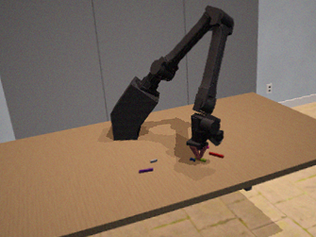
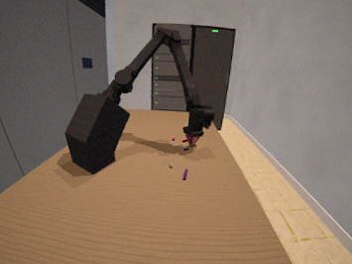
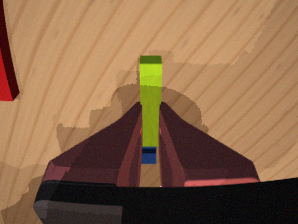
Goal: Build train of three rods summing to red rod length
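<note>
gripping the lime rod (image 3: 150, 99) low over the table (image 1: 55, 201), the gripper (image 3: 150, 163) is lining it up end to end with the blue rod (image 3: 149, 156), near the red rod (image 3: 7, 63); next, probably, a gentle release.

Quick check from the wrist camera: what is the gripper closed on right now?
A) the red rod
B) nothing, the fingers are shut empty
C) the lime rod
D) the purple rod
C: in the wrist view the lime rod runs straight out from between the fingers of the gripper, with a blue rod at its near end, while the red rod lies apart at the left edge.
</note>
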`<state>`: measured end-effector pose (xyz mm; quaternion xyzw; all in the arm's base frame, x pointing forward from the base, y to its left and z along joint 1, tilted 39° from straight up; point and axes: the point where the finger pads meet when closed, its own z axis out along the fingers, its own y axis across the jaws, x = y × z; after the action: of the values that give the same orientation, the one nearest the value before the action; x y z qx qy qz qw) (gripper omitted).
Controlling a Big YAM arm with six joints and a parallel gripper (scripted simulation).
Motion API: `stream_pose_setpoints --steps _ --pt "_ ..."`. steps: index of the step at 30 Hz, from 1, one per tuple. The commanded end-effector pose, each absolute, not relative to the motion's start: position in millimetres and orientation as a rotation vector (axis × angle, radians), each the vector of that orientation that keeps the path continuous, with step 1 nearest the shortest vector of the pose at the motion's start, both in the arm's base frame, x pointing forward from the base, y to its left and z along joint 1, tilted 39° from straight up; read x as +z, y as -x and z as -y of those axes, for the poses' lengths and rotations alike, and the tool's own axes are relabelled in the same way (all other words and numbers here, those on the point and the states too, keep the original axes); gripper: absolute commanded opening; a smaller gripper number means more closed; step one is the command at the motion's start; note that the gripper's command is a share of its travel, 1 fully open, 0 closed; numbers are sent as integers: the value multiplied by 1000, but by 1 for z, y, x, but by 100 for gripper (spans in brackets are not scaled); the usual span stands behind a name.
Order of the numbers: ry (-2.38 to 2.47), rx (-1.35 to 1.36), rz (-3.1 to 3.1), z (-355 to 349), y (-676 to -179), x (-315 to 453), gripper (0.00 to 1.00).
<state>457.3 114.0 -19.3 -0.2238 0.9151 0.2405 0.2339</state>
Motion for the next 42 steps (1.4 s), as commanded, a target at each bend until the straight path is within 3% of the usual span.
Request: stream_pose_setpoints --steps 1,42 --pt "615 658 -2501 -120 -463 -12 5" --pt "615 655 -2494 -120 -458 -11 5"
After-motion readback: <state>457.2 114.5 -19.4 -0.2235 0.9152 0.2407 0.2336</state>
